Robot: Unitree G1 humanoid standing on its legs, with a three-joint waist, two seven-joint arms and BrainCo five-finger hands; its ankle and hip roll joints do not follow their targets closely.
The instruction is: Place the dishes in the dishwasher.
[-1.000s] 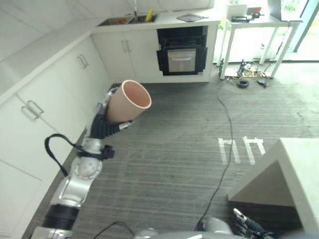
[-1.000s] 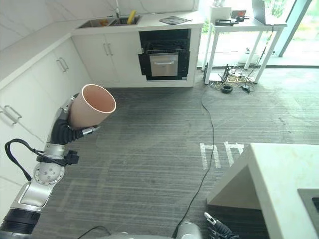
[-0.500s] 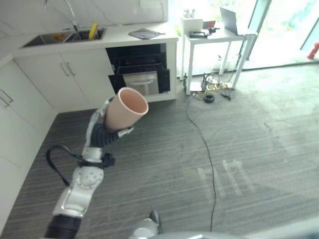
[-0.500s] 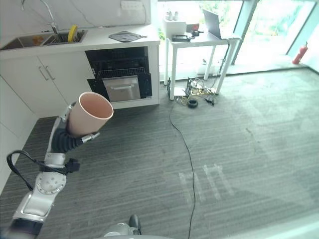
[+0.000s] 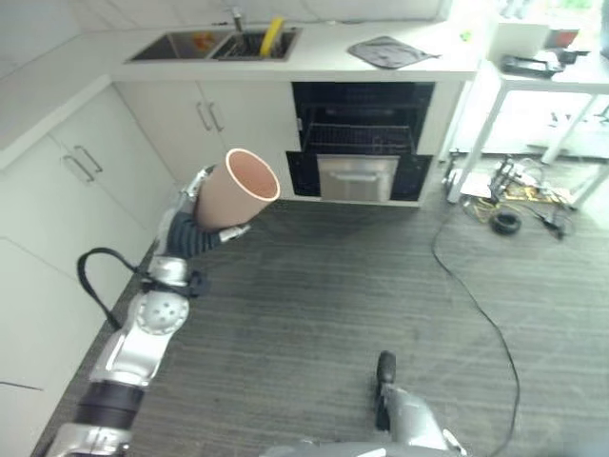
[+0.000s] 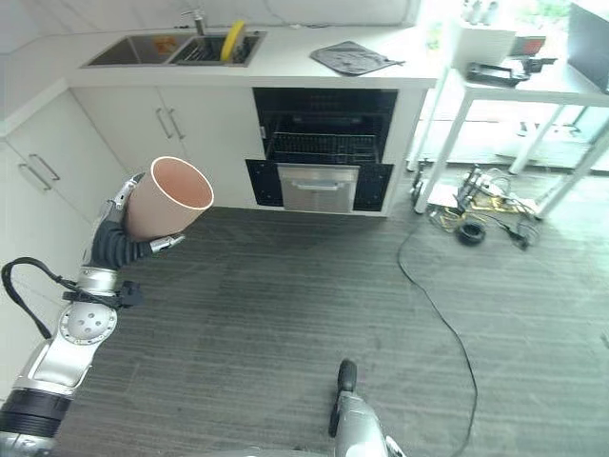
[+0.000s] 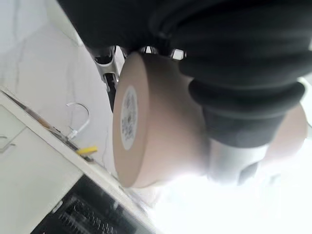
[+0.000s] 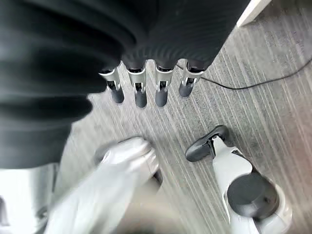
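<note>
A salmon-pink cup [image 5: 238,190] is tipped with its mouth facing up and to the right. My left hand [image 5: 193,227] is shut on it from behind, held up over the floor beside the left cabinets. In the left wrist view the cup's base [image 7: 127,122] carries a round sticker, with my thumb [image 7: 234,156] curled over the cup's side. The dishwasher [image 5: 360,143] stands open under the counter ahead, its wire rack [image 6: 319,148] in the dark opening. My right hand [image 8: 139,90] hangs over the floor with its fingers straight and nothing in it.
White cabinets [image 5: 57,190] run along the left. On the counter above the dishwasher are a sink [image 5: 214,43] with a yellow item and a grey cloth [image 5: 390,50]. A white table [image 5: 542,71] stands at right, with cables [image 5: 514,190] on the grey floor beneath.
The camera has swung, so the dishwasher now sits centred and nearer. My left hand keeps the cup in the same hold.
</note>
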